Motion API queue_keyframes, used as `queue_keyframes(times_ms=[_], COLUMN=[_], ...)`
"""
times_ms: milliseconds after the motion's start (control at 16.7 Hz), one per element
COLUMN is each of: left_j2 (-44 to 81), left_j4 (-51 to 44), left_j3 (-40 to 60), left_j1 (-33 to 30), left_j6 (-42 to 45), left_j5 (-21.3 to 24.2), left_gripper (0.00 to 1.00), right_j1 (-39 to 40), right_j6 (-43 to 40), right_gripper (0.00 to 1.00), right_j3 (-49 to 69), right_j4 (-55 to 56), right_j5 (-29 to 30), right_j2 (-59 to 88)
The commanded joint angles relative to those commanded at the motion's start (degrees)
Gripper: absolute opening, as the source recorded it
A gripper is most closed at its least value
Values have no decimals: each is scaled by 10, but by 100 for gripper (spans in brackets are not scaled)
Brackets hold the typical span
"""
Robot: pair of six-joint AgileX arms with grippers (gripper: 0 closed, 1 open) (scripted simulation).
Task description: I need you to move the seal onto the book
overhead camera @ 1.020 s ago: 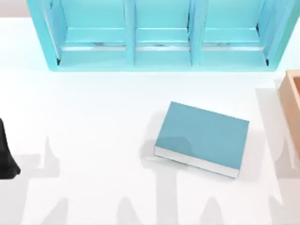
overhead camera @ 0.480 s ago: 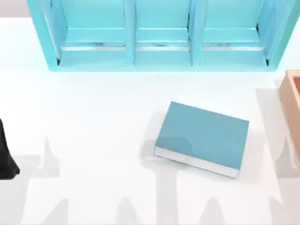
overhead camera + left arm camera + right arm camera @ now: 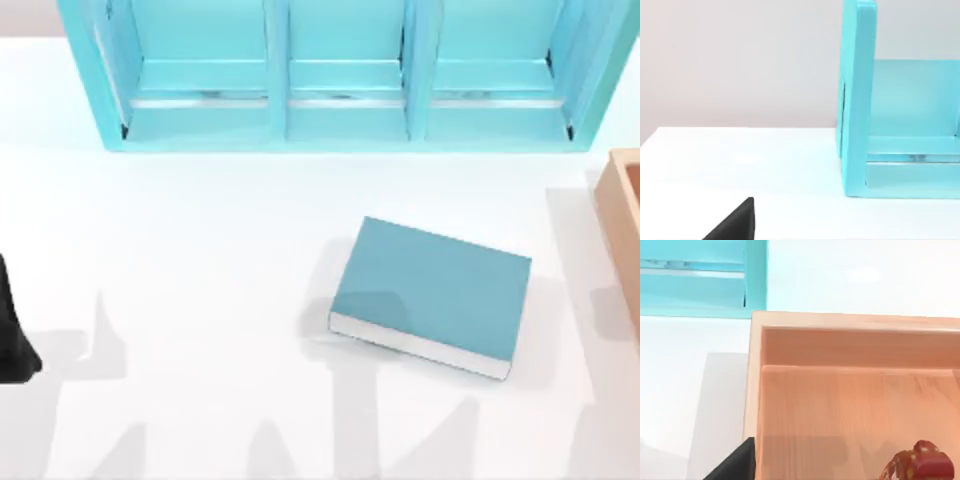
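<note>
Seal (image 3: 917,464) sits on the floor of a shallow wooden tray (image 3: 850,347), seen from the right wrist camera: a lumpy tan-brown figure with a red top, cut off by the frame edge so only its upper part is visible; its base and full outline cannot be made out. Tray has pale peach-wood walls, and the seal is well apart from the wall that shows in full. In the top view a narrow strip of the tray (image 3: 622,225) shows at the table's right edge, the rest running out of frame. Book (image 3: 432,293) lies flat on the white table (image 3: 200,260), right of centre, teal-blue cover up, white page edges along its near side, turned slightly off square; nothing rests on it. Book and tray are well apart, with bare table between. Light-blue shelf unit (image 3: 345,75) stands along the far side of the table, three open compartments, its top cropped. Left arm (image 3: 12,330) is parked at the table's left edge, a dark shape mostly out of frame; a black wedge of it (image 3: 735,225) shows in the left wrist view, with the shelf unit's end wall (image 3: 859,100) beyond. Right wrist view holds a similar dark wedge (image 3: 735,465) beside the tray's corner. Cannot tell the jaw state of either gripper.
</note>
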Motion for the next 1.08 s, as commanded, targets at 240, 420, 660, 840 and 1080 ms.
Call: queue_keyframes(times_ms=[240,420,660,840,1080], left_j2=[0,0,0,0,0], left_j4=[0,0,0,0,0], left_j3=[0,0,0,0,0], left_j1=[0,0,0,0,0], left_j6=[0,0,0,0,0], left_j5=[0,0,0,0,0], left_gripper=[100,100,100,100,100], right_j1=[-35,-60,-88,-103,-112], right_j6=[-31,-54,-83,-97,-105], right_gripper=[100,100,100,100,100], right_j3=[178,301,450,532,581], right_j4=[-153,-263,-382,-442,-476], right_j5=[-1,-1,0,1,1], right_j2=[251,412,590,682,733])
